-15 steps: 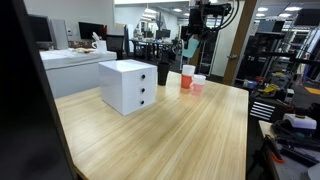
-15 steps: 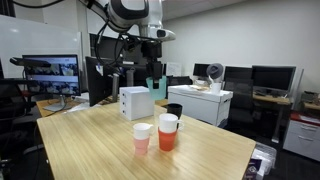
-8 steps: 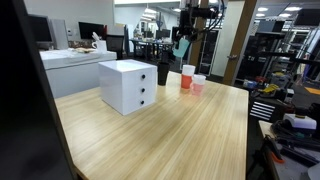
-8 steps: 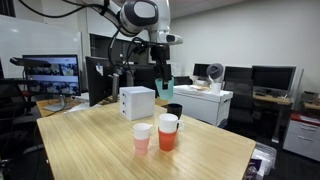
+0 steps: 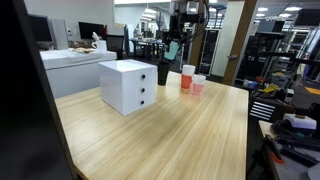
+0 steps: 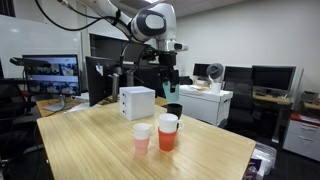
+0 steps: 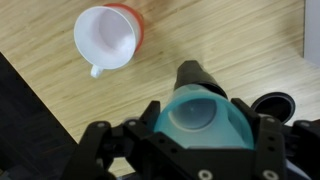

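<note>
Far left on the wooden table (image 6: 90,140) in an exterior view sits the white drawer box (image 6: 137,102). In front of it the pink cup (image 6: 142,139) and the orange cup (image 6: 167,132) stand just beside each other. Over to the right and up in the air, the gripper (image 6: 167,87) has its jaws held fairly wide apart by a teal cup (image 7: 203,115), well clear of the tabletop, with the black cup (image 6: 174,110) below and a little to the side. In the wrist view the orange cup is upper left, the teal cup is centre between the fingers (image 7: 262,125), and the black cup is partly hidden behind the teal cup.
</note>
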Tool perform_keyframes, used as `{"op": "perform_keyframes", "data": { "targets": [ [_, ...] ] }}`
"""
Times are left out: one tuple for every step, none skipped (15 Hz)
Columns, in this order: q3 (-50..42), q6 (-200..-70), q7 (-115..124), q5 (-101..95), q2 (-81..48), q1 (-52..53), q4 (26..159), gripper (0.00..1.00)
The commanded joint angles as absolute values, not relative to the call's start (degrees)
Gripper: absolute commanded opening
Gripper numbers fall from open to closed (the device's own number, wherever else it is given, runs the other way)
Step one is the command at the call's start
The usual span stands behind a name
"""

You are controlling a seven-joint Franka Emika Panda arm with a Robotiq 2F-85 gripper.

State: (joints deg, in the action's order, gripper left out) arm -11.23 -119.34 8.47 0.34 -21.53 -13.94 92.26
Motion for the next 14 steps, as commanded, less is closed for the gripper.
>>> {"op": "perform_keyframes", "data": {
  "targets": [
    [-10.4,-117.2,5.1,2.6,-25.1,-14.9,86.8,0.49],
    [-10.3,-117.1,4.9,2.8,-26.0,-15.0,85.8,0.49],
    [-10.1,-117.0,4.7,2.9,-26.7,-15.1,84.8,0.49],
    [-10.1,-116.6,4.6,3.0,-27.7,-15.2,83.7,0.49],
    [-9.9,-116.4,4.3,3.2,-28.4,-15.4,82.8,0.49],
    [-9.8,-116.1,4.1,3.5,-29.3,-15.5,81.8,0.49],
    [-9.7,-115.7,4.0,3.8,-30.3,-15.7,80.7,0.49],
    [-9.6,-115.4,4.2,4.1,-31.0,-15.8,79.9,0.49],
    [-9.5,-114.9,4.2,4.4,-31.7,-15.9,79.2,0.49],
    [-9.3,-114.7,4.0,4.6,-32.5,-16.1,78.6,0.49],
    [-9.0,-114.8,4.0,5.0,-33.1,-16.2,78.2,0.49],
    [-8.7,-114.9,3.7,5.3,-33.7,-16.4,77.7,0.49],
    [-8.5,-115.1,3.5,5.5,-34.2,-16.5,77.5,0.49],
    [-8.4,-115.1,3.3,5.7,-34.5,-16.5,77.3,0.49]
  ]
}}
